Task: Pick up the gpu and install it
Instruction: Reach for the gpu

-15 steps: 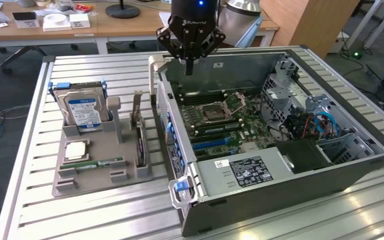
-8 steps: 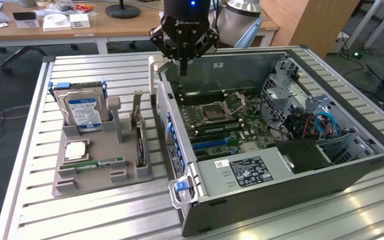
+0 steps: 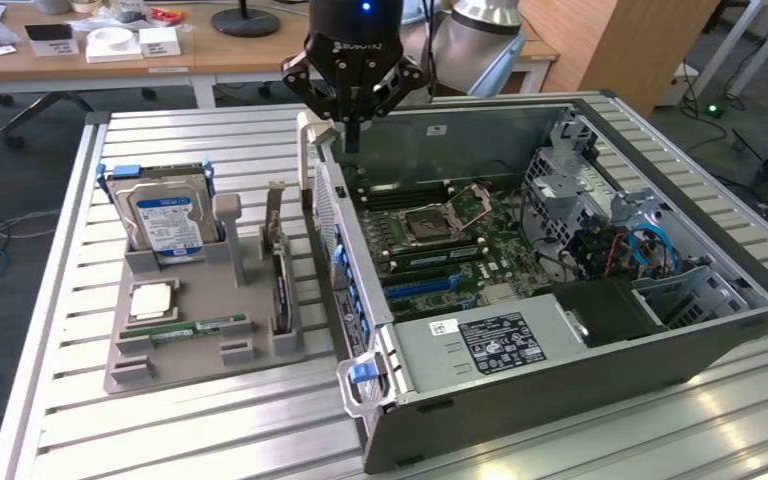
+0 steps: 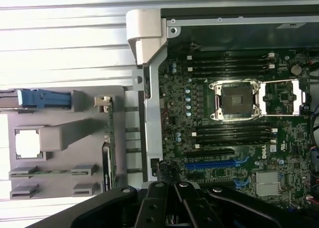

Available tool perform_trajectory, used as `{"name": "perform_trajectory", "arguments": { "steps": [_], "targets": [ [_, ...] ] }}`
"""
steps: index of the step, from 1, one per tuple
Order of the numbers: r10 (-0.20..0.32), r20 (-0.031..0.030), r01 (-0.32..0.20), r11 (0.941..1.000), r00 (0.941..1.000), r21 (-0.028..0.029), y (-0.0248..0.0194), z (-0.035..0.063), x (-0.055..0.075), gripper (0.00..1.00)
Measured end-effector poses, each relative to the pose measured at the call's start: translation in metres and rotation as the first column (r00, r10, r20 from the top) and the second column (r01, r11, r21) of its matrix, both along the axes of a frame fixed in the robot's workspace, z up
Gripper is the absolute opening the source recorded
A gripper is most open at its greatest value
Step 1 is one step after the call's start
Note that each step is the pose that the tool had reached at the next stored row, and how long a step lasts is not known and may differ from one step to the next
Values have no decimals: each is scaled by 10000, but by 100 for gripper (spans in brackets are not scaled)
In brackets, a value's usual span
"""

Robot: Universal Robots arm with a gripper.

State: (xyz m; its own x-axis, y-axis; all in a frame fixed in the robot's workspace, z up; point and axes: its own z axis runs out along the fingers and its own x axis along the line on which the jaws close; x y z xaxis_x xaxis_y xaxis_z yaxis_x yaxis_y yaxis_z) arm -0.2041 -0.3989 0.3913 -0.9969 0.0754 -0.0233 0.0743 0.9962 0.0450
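- computer case [image 3: 584,390] lies on its side with the lid off; motherboard [image 3: 451,240] faces up, probably for top-down insertion
- grey holder tray [image 3: 171,345] sits just beside the case, props parts upright
- gripper [image 3: 352,138] hovers over the case's rear wall, fingers pressed together, empty
- gpu [image 3: 279,290] stands on edge in a tray slot, untouched, top edge free to grab

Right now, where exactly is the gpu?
In the exterior view's left half, the gpu stands on edge in the grey holder, between the hard drive and the open computer case.
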Motion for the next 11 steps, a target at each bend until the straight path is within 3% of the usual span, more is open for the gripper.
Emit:
{"name": "perform_trajectory", "arguments": {
  "steps": [11],
  "targets": [
    [-13,0,13,10000,10000,0,0,-9,-221,11]
  ]
}}
